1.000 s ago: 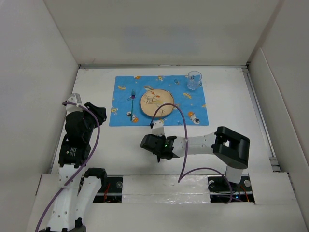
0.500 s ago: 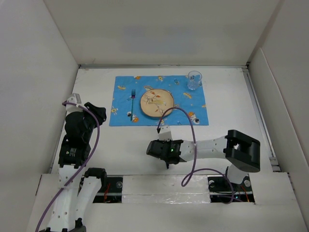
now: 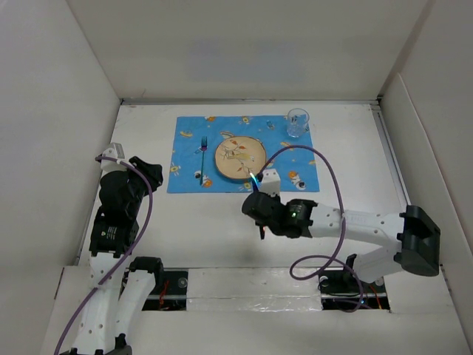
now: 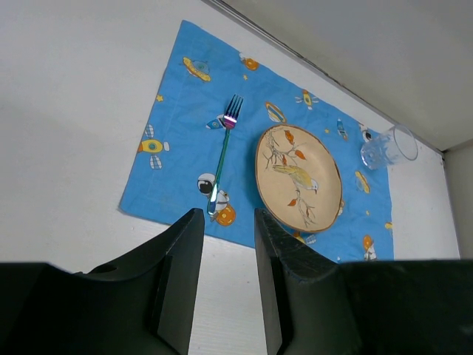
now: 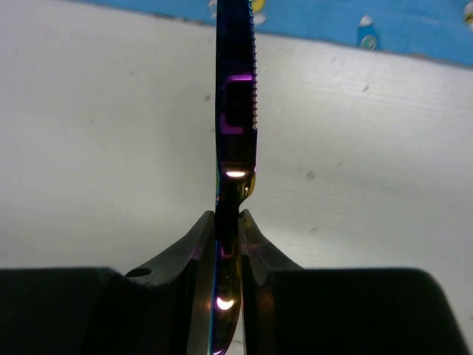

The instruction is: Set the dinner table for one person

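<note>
**Right claw [image 3: 256, 198] pinches a knife [image 5: 235, 111] over the dinner table [image 3: 355, 148], at the placemat's [image 3: 188, 159] near edge**

The dinner table, a flat white top, lies under both arms and fills the floor of the top view. The right claw hangs over its bare white surface, just on the near side of the blue printed placemat, below the plate's [image 3: 240, 157] near rim. Its two fingers [image 5: 203, 240] are pressed onto the handle of an iridescent knife, which shows its flat side to the wrist camera. The serrated blade points away from the claw and reaches over the placemat's edge. Whether the knife touches the cloth cannot be told.

The left claw [image 4: 225, 222] is well apart from it, over the table's left side, beside the placemat's left edge. Its fingers [image 4: 181, 266] stand partly spread with nothing between them — through the gap only the white top and the cloth's near edge show.

On the placemat a fork [image 4: 224, 159] lies left of the plate, tines away from the arms. The plate is tan, painted with a bird on a branch. A clear glass [image 4: 388, 148] stands at the placemat's far right corner.
</note>
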Action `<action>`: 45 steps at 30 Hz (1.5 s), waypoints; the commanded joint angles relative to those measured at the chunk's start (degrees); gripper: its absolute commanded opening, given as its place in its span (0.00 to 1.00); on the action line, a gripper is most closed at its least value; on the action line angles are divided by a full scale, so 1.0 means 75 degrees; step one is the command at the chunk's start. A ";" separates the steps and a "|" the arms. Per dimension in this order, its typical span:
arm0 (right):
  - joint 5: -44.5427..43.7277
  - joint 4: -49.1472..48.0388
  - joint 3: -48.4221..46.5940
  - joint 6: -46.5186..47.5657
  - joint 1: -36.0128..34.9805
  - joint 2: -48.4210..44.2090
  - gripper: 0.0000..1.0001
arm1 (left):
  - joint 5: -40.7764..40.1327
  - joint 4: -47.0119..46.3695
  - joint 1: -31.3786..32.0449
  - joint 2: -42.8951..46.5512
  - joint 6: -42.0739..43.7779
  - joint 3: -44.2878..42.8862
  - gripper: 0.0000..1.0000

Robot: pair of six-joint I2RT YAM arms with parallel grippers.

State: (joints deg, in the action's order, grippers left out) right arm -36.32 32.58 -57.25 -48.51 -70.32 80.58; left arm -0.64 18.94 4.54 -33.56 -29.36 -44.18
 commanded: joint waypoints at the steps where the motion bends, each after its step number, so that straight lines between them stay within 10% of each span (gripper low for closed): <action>1: -0.0373 -0.0428 -0.0487 0.1029 0.0796 -0.0278 0.00 | 0.0051 -0.0322 0.0040 0.0010 0.0107 -0.0261 0.31; 16: 0.2379 -0.2598 -0.2359 0.4041 0.5085 0.2366 0.00 | 0.0016 -0.0275 0.0040 0.0045 0.0189 -0.0249 0.31; 45: 0.3014 -0.1812 -0.3780 0.4113 0.6002 0.4819 0.08 | 0.0016 -0.0287 0.0040 -0.0166 0.0189 -0.0249 0.31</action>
State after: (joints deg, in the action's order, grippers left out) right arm -14.02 18.70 -83.02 -16.78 -25.82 117.03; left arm -0.67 18.94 4.54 -35.40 -28.71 -44.18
